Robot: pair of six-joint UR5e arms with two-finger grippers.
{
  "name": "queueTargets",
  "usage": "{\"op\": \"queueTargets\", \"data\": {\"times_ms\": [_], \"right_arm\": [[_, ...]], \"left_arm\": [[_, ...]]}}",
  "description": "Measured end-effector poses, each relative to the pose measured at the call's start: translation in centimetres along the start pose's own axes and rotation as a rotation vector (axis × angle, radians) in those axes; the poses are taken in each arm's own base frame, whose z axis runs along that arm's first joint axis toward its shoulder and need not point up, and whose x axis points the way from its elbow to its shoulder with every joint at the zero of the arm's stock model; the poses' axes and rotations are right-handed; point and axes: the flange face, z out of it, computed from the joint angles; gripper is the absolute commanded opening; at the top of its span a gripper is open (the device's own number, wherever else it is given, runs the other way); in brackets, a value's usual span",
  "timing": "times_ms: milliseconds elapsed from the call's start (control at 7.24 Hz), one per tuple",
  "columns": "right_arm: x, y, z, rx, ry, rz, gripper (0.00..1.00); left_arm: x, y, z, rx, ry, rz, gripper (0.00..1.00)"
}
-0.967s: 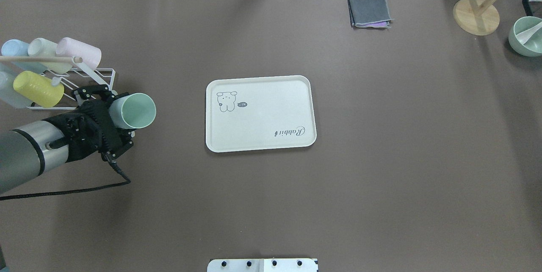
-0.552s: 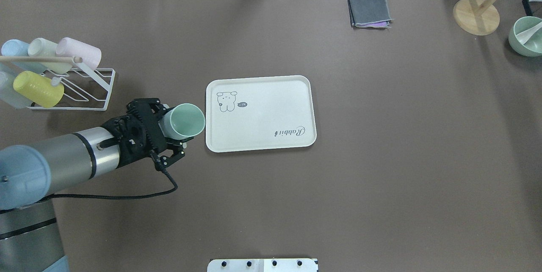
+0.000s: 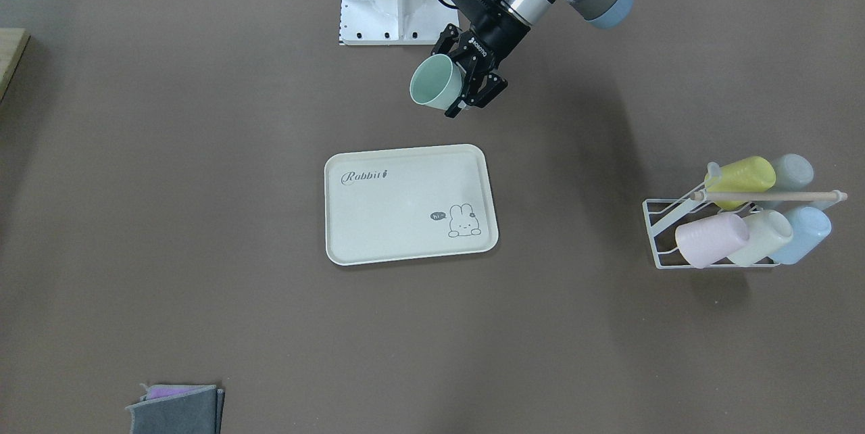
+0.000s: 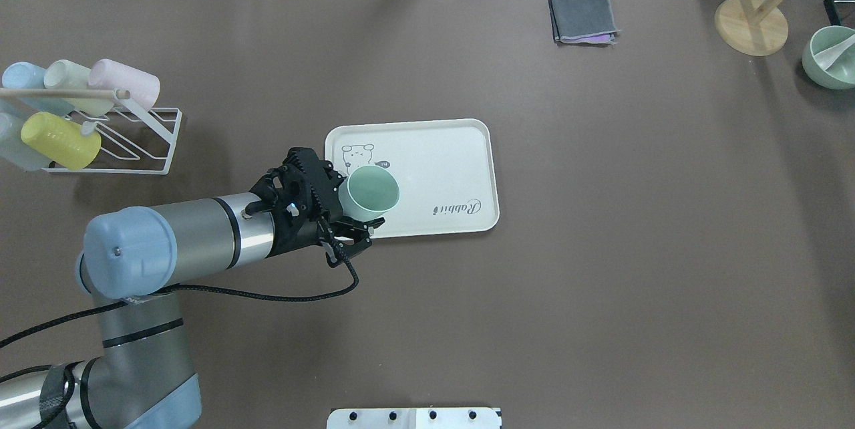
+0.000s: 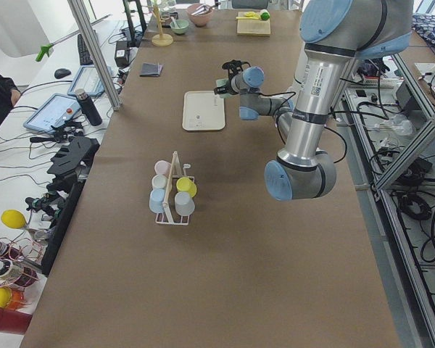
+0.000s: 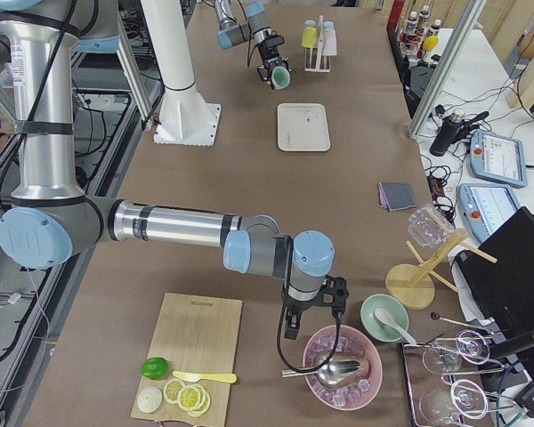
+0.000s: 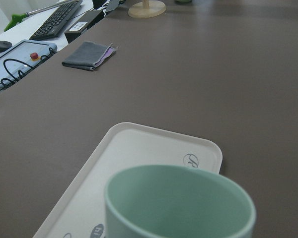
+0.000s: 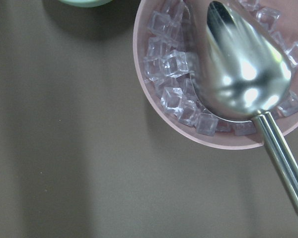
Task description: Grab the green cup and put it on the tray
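My left gripper [image 4: 347, 205] is shut on the green cup [image 4: 374, 192], a pale mint tumbler held in the air and tilted, with its open mouth facing up and away from me. In the overhead view the cup overlaps the near left part of the tray [image 4: 441, 148], a cream rectangle with "Rabbit" script and a bunny drawing. The front-facing view shows the cup [image 3: 432, 82] raised on the robot's side of the tray [image 3: 405, 218]. The left wrist view has the cup's rim [image 7: 179, 203] low in front, the tray [image 7: 139, 153] beyond. My right gripper [image 6: 311, 325] hangs over a pink bowl; it is open.
A white wire rack [image 4: 113, 141] with several pastel cups stands at the table's left. A folded grey cloth [image 4: 581, 15], a wooden stand [image 4: 751, 25] and a green bowl [image 4: 828, 58] sit far right. Under the right wrist is a pink bowl of ice [image 8: 188, 74] holding a metal scoop [image 8: 238, 64].
My left arm has carried the green cup rightward from beside the rack to over the tray's near left part. The cup's mouth has turned more upward.
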Motion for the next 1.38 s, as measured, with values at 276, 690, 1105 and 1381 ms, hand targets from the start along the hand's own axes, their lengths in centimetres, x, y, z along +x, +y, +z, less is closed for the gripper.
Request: {"op": "queueTargets", "data": {"times_ms": [276,690,1105,1381], "right_arm": [[-0.6,-0.8,-0.6,0.012,0.001,-0.015,1.00],[-0.5,-0.6,-1.3,0.027,0.004,-0.028,1.00],[0.4,0.0,-1.4,0.029,0.005,-0.015,1.00],[1.4,0.5,-1.6,0.033,0.002,0.005,1.00]], "left_arm": [[0.6,0.6,-0.2,-0.003,0.048,-0.044,0.00],[0.5,0.6,-1.3,0.096,0.077,-0.127,0.00],[-1.8,-3.7,2.8,0.180,-0.017,-0.297,0.00],[-3.6,-3.2,6.5,0.224,-0.094,-0.329,0.00]]}}
